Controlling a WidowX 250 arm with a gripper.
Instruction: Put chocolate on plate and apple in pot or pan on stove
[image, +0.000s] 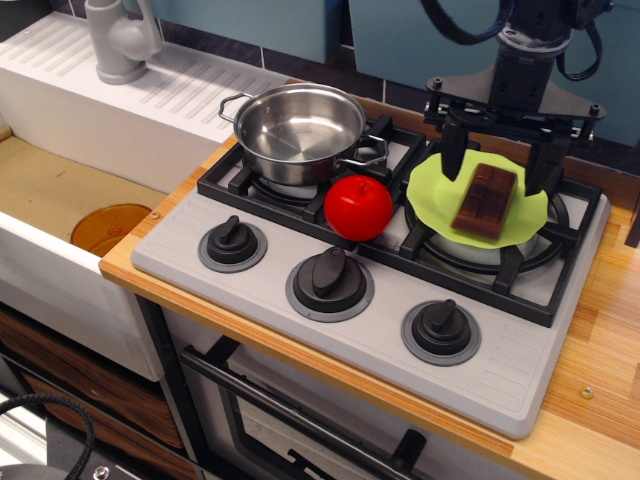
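gripper (497, 160) jaws stood apart | flat brown scored chocolate bar (484, 200) lay between them on lime-green round plate (430, 190), done | glossy red apple (358, 208) left of jaws, outside steel pot (298, 132), remaining

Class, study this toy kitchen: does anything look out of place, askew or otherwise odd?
Two things. The lime-green plate rests on the stove's right burner grate, where a pan belongs, with the chocolate lying askew on it beneath the open claw. The apple sits loose on the stove beside the empty pot.
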